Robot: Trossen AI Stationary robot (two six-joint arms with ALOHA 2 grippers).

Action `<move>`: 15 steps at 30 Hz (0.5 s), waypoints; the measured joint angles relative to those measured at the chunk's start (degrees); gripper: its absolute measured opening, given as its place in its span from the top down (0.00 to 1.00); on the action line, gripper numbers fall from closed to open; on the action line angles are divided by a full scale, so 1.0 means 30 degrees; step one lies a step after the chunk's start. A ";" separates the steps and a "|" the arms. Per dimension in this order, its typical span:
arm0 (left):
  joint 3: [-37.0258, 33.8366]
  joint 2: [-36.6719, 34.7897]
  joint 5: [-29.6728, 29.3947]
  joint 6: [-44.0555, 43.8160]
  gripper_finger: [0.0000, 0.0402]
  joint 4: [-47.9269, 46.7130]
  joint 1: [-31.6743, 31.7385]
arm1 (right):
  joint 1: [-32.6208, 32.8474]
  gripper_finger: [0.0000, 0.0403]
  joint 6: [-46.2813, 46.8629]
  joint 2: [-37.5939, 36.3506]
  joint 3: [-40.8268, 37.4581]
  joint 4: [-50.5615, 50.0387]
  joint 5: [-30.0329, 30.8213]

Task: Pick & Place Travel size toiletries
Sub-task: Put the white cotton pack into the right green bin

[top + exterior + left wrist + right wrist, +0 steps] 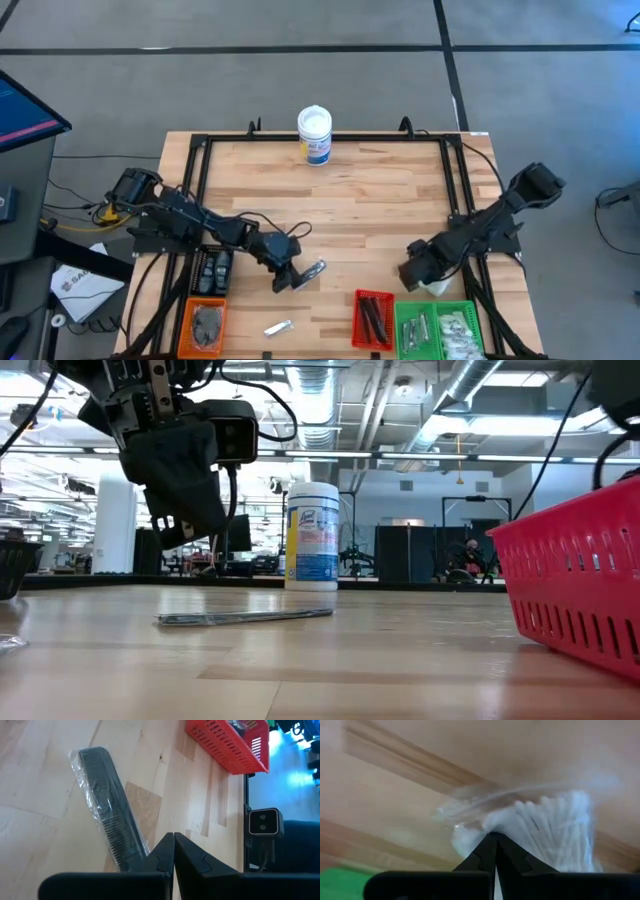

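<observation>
A black comb in a clear wrapper (107, 805) lies flat on the wooden table (312, 270), also seen in the low view (245, 617). My left gripper (173, 840) hangs shut just above the table beside the comb's near end (288, 282); I see no contact. My right gripper (493, 837) is shut on a clear packet of white cotton swabs (545, 827), which shows white beside the wrist (437, 287) just beyond the green tray (405, 330). A small silvery sachet (277, 327) lies flat near the front edge. My right gripper pinches the packet's clear film (487, 822) between its two fingers, beside the swabs' white tips. The fingers come steeply from above. The packet spreads out beyond the fingertips over the table; whether it rests on the wood cannot be told.
A white tub with a blue label (314, 135) stands at the far edge. Along the front stand an orange tray (188, 325), a red tray (357, 322) holding dark sticks, and the green tray holding packets. Dark items (212, 270) lie left of my left gripper.
</observation>
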 joint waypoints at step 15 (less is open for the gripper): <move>0.0000 0.0000 0.0006 0.0029 1.00 0.0109 0.0000 | -0.5517 1.00 -0.4799 0.1058 0.0499 0.5046 0.1643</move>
